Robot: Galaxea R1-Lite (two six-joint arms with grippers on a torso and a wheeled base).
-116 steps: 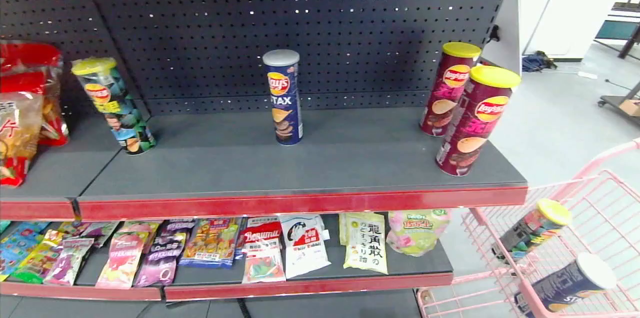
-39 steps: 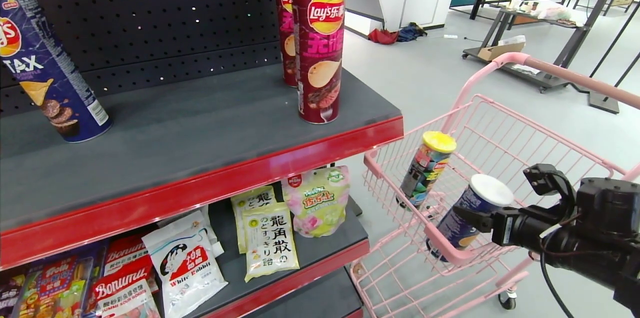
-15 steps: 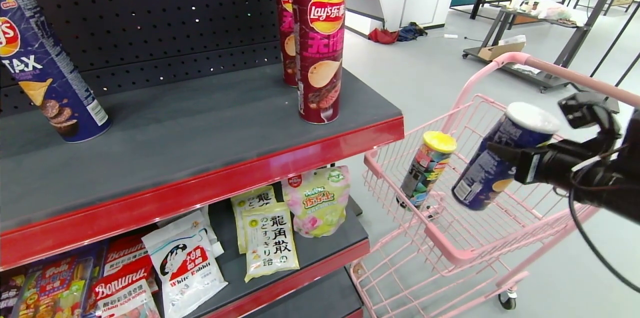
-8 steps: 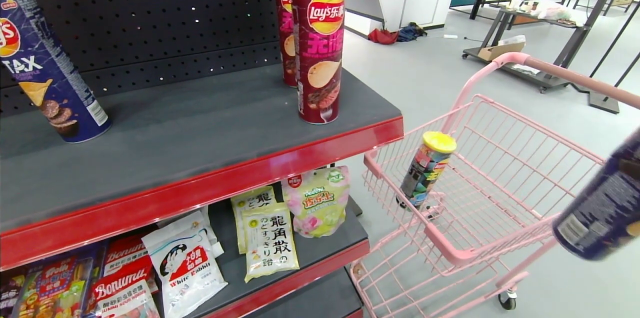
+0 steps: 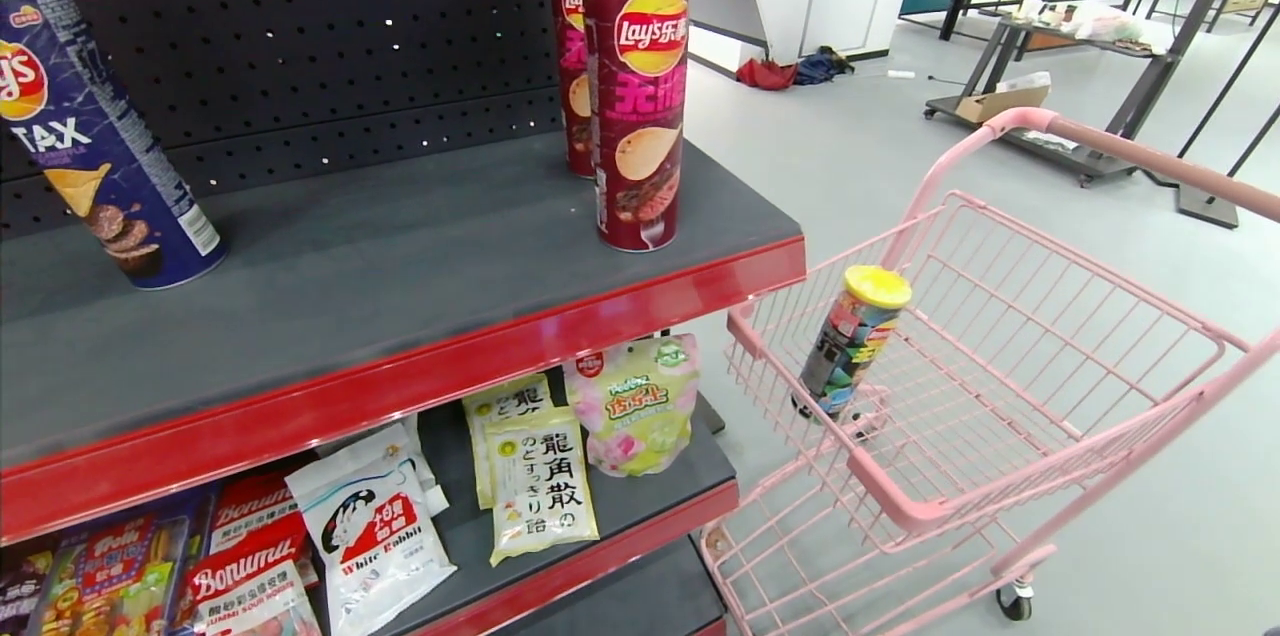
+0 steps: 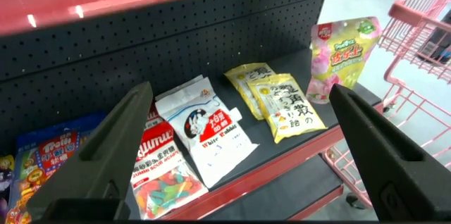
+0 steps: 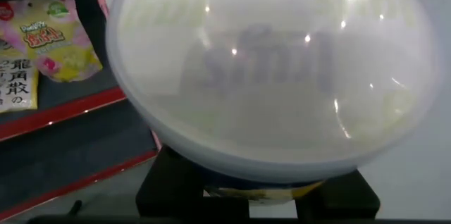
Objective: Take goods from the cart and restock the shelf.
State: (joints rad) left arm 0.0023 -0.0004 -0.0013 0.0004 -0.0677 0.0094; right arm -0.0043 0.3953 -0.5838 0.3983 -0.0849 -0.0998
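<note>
Head view: the upper shelf (image 5: 400, 266) spreads from 9 to 12 o'clock, and the pink cart (image 5: 900, 506) sits at 3 to 4 o'clock, just beside the shelf's end. A blue chips can (image 5: 100, 131) stands at 9 o'clock. Two maroon chips cans (image 5: 640, 96) stand one behind the other at 12 o'clock. The open board between them looks like the likely spot to restock. One yellow-lidded chips can (image 5: 850, 346) leans in the cart's near corner, lid up.

Left wrist view: the left gripper (image 6: 239, 94) is spread wide and holds nothing. It faces the snack bags (image 6: 204, 136) on the lower shelf (image 6: 282, 182), with the cart's corner off to one side.

Right wrist view: the right gripper (image 7: 257, 199) carries a white-lidded chips can (image 7: 261, 76). The lid faces the camera, so the can's long axis runs straight away from the wrist. Dark gripper parts flank its blue body under the lid. The fingertips are hidden, but the can hangs over bare floor, so I judge it clamped. Past the lid lie the lower shelf's red edge and a green-pink pouch (image 7: 46, 37). The upper shelf lies up and toward 10 o'clock from this arm. The can must be stood upright before it is set down.
</note>
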